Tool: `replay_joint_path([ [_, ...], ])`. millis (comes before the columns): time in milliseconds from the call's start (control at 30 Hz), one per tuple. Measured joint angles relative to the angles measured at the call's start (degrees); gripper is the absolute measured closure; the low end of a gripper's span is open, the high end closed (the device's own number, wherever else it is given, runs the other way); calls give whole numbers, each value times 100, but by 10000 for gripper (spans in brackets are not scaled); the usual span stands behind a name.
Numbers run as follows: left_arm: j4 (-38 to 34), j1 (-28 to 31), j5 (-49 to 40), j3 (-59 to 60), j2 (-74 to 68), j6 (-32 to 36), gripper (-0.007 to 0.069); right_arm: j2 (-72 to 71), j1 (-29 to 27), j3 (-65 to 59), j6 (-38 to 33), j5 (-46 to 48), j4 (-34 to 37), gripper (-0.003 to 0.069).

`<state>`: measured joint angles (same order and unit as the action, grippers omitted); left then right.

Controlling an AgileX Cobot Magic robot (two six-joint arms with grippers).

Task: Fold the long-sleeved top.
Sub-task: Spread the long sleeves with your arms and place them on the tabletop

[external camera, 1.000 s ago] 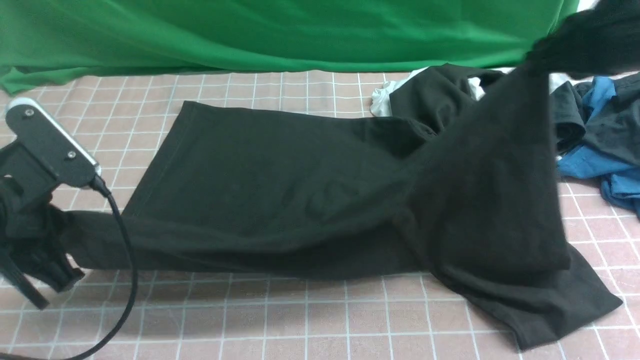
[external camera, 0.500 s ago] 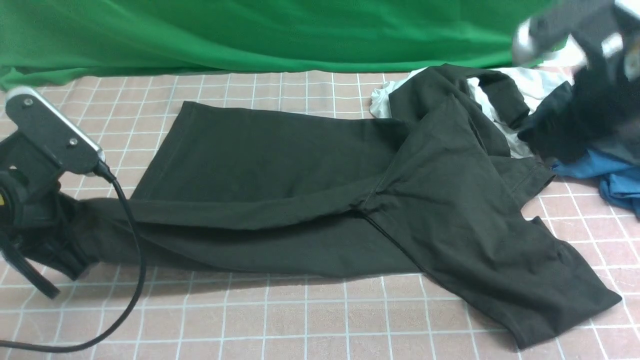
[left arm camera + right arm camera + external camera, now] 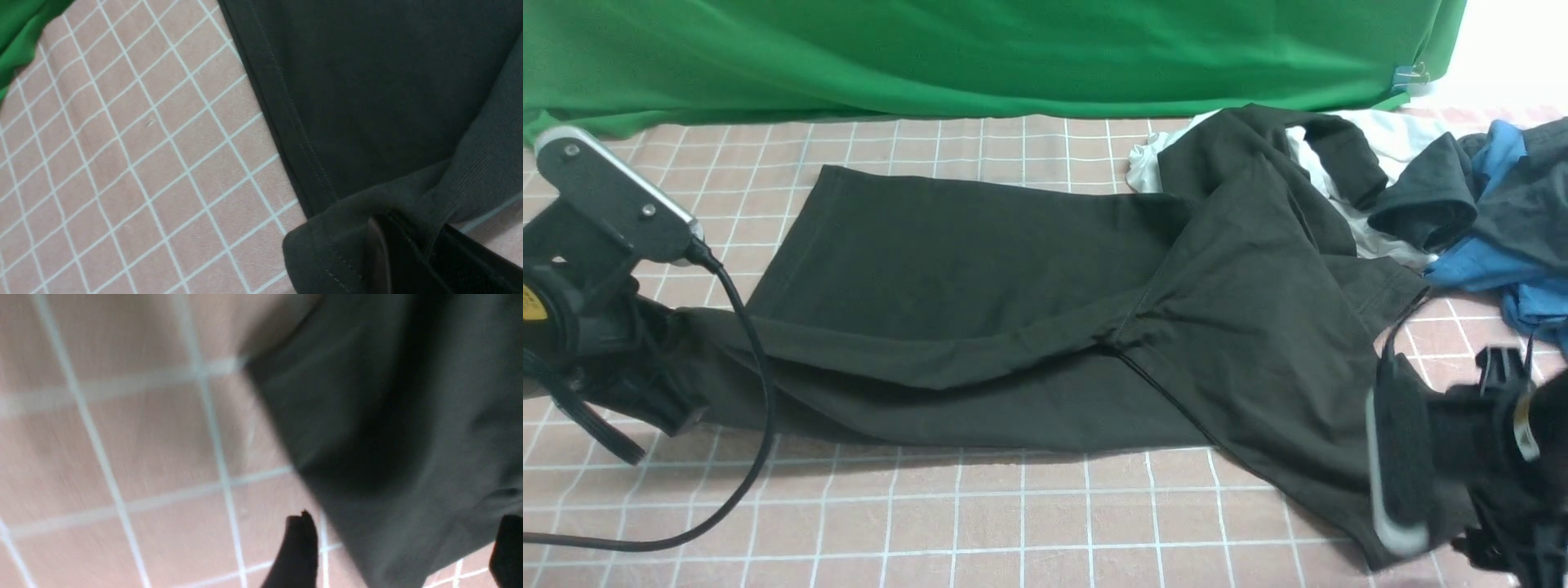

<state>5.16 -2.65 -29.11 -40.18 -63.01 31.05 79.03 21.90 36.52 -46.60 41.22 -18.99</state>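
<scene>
Long-sleeved top [image 3: 1013,286] lies spread on the checked worktop [image 3: 1013,523]. Left end effector [image 3: 408,261] is clamped on a hemmed end; right end effector [image 3: 404,543] stands open astride its edge.

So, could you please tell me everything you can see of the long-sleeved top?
The long-sleeved top is plain black jersey, soft and matte, with a double-stitched hem. It lies mostly flat across the pink checked table, its near edge folded lengthwise, its right part rumpled and partly over a white garment. The left pincer is shut on a bunched fold at its left end; the open right pincer straddles its near right corner.
</scene>
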Motion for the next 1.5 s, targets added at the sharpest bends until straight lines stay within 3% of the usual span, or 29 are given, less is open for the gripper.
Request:
replay_joint_path([
  [300,-318,0,13,0,-4,11,587,572,-473,-190,-122,-1029,-372,70],
  [600,-360,0,8,0,-4,15,587,962,-497,-105,-250,-987,-370,187],
  [700,-360,2,-10,0,-4,15,587,987,-487,-91,-257,-909,-325,290],
  [833,-393,7,-32,0,-4,15,587,987,-477,-98,-257,-872,-319,529],
  [900,-399,7,-32,0,-4,15,587,919,-477,-110,-252,-865,-325,599],
  [967,-436,7,-32,0,-4,15,587,811,-477,-125,-211,-781,-302,614],
  [1133,-516,7,-37,0,-4,15,587,-56,-328,236,451,447,388,616],
  [1267,-516,7,-37,0,-4,15,587,-1079,30,901,1249,1756,1460,616],
  [1300,-516,7,-38,0,-4,15,587,-1537,219,1212,1835,2362,1899,616],
  [1500,-516,7,-43,0,-4,28,587,-2712,918,1564,3227,2772,2716,616],
])
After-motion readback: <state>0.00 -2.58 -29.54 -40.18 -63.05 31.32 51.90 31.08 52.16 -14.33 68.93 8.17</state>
